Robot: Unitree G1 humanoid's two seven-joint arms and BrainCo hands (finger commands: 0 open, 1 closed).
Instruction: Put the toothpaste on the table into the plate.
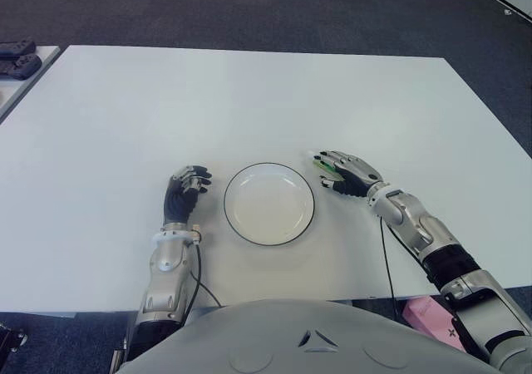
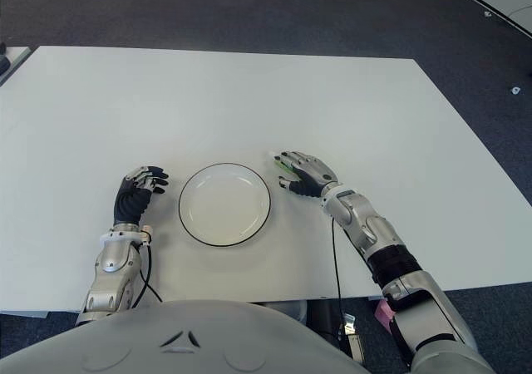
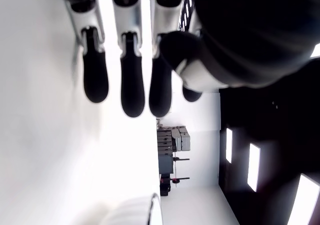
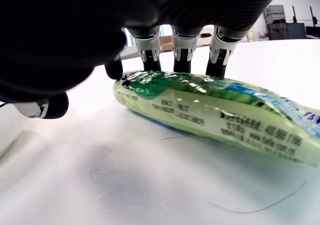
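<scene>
The toothpaste (image 4: 215, 110), a green and blue tube, lies flat on the white table (image 1: 249, 100) just right of the plate (image 1: 268, 204). The plate is white with a dark rim and holds nothing. My right hand (image 1: 349, 174) is spread over the tube, palm down. Its fingers (image 4: 182, 50) reach over the tube's far side and touch its upper edge, and the thumb (image 4: 55, 105) stays off the tube's near end. In the eye views a strip of the tube shows between the fingers and thumb. My left hand (image 1: 187, 187) is idle left of the plate, fingers loosely bent, holding nothing.
Dark devices (image 1: 18, 58) sit on a side surface at the far left. A pink object (image 1: 428, 312) shows below the table's front edge on the right. A thin cable (image 1: 387, 258) runs along my right forearm.
</scene>
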